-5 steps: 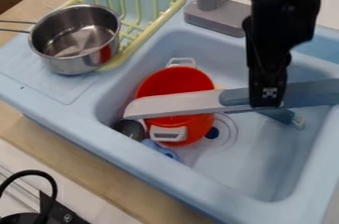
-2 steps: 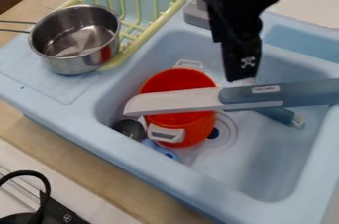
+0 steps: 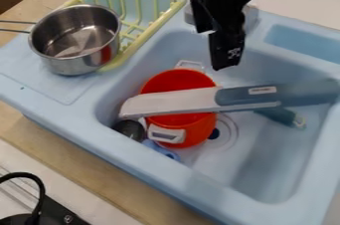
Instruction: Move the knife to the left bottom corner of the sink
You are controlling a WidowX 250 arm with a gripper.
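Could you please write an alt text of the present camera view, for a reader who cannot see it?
A knife lies across a red pot in a light blue sink. The black gripper hangs over the sink, apart from the knife. At upper left are a steel pan and a yellow rack.
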